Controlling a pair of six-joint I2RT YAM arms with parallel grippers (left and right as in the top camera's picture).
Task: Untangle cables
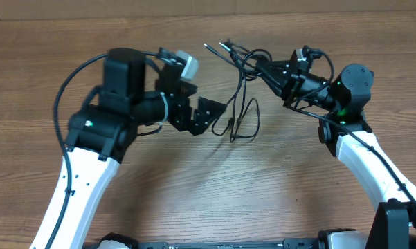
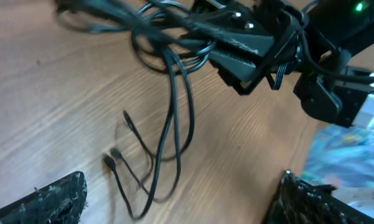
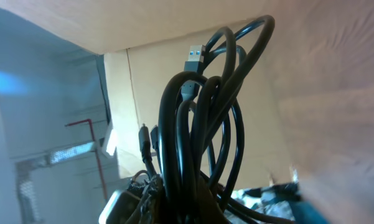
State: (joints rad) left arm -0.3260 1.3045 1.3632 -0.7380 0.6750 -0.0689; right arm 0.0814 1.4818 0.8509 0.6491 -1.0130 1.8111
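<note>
Clamping a bunch of thin black cables (image 1: 243,63), the right gripper (image 1: 268,69) has its jaws closed on the bundle above the far middle of the wooden table (image 1: 194,187). The left wrist view shows that gripper (image 2: 236,53) from the side, with several strands pinched in it and loops spilling out around it. Seen from the right wrist, the cables (image 3: 199,137) rise as a thick upright sheaf of loops right in front of the lens, and a USB plug (image 3: 195,59) with a blue insert points up from the top of the sheaf. From the held bunch, two or three strands hang down, and their lower loops and small plug ends (image 2: 112,158) dangle above the wood. A few stiff ends also stick out of the bunch towards the far left. The left gripper (image 1: 202,116) hovers high just beside these hanging strands, its fingers (image 2: 46,199) spread wide apart and gripping nothing, with the loose cable ends dangling in the air between them.
</note>
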